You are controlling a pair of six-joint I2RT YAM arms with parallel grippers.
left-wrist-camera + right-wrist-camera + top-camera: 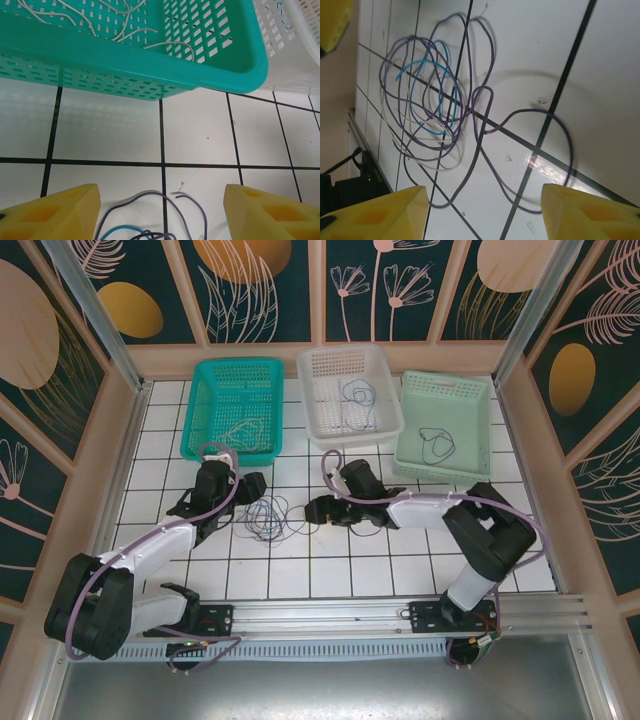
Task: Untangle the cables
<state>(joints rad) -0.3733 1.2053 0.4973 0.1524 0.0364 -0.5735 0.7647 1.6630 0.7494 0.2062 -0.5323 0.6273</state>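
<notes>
The tangled cables lie on the white tiled table between my two grippers: purple-grey, blue and grey-white loops wound together. My left gripper hovers just left of the pile, open; a purple-grey cable loop and a bit of blue cable lie on the tile between its yellow fingers. My right gripper is just right of the pile, open, and a long purple-grey strand runs between its yellow fingers without being held.
Three baskets stand behind the pile: a teal one holding a grey-white cable, a white one holding a bluish cable, and a mint-green one holding a black cable. The teal basket's rim is close ahead of my left gripper.
</notes>
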